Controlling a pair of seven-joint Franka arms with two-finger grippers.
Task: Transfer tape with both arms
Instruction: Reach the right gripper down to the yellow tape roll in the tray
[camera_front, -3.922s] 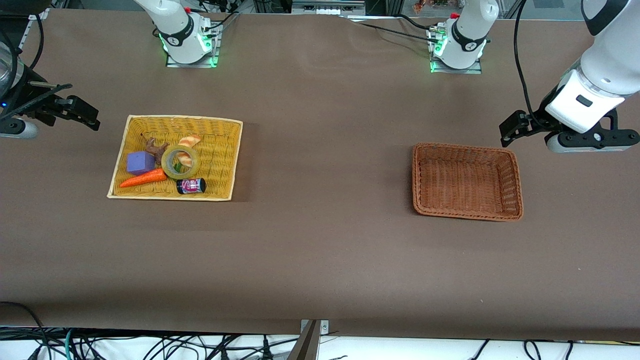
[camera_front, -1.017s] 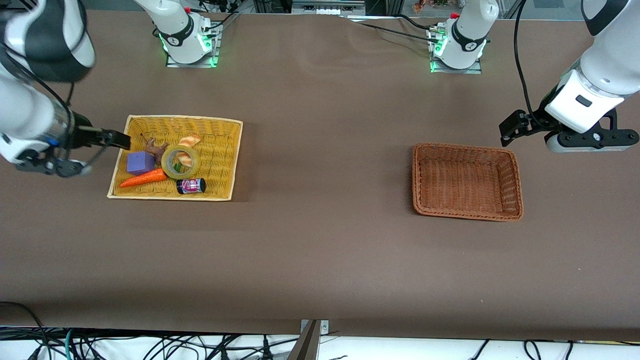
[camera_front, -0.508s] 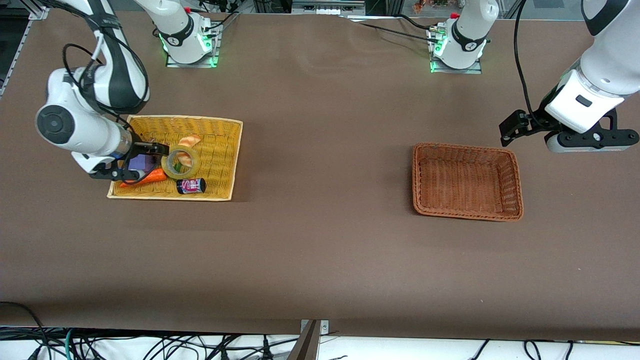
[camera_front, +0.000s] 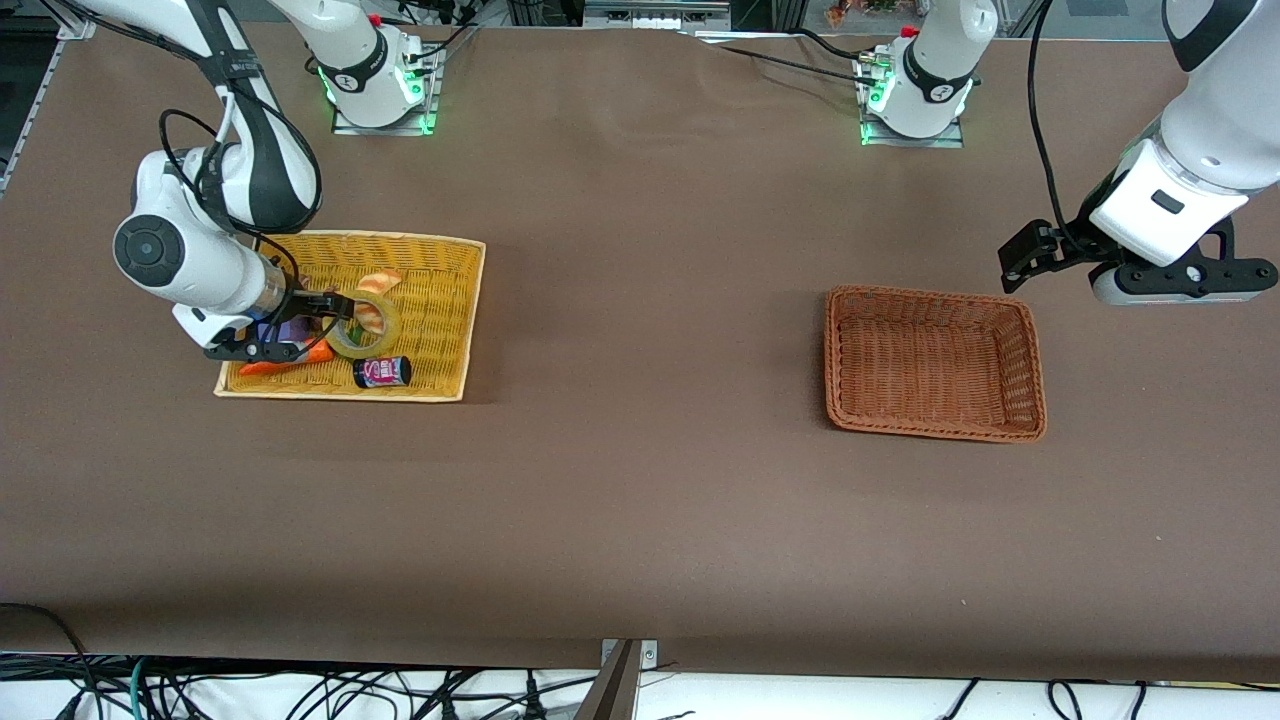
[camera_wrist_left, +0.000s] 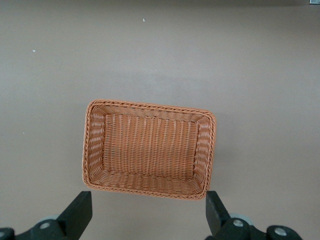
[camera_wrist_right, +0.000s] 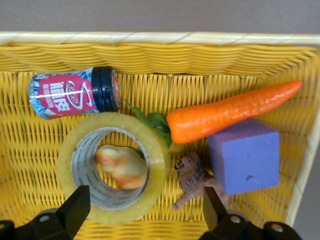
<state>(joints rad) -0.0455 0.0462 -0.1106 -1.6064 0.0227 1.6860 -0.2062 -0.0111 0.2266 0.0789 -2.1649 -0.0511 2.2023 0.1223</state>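
Observation:
The tape (camera_front: 345, 345), a yellowish ring, lies flat in the yellow basket (camera_front: 360, 238) at the right arm's end of the table, with a croissant piece (camera_front: 371, 318) in its open centre. My right gripper (camera_front: 318, 325) is open and hangs low over the basket, beside the tape and touching nothing. In the right wrist view one open fingertip (camera_wrist_right: 75, 205) is over the rim of the tape (camera_wrist_right: 120, 212), and the other is by the lion toy (camera_wrist_right: 192, 177). My left gripper (camera_front: 1018, 262) is open and empty. It waits in the air beside the brown basket (camera_front: 930, 295).
The yellow basket also holds a carrot (camera_wrist_right: 225, 112), a purple cube (camera_wrist_right: 245, 155) and a black-and-pink can (camera_wrist_right: 72, 92). The brown basket (camera_wrist_left: 150, 106) holds nothing and stands at the left arm's end. Bare brown table lies between the baskets.
My right arm has swung in from the table's end and its open gripper now hangs over the yellow basket beside the tape. The left arm has not moved.

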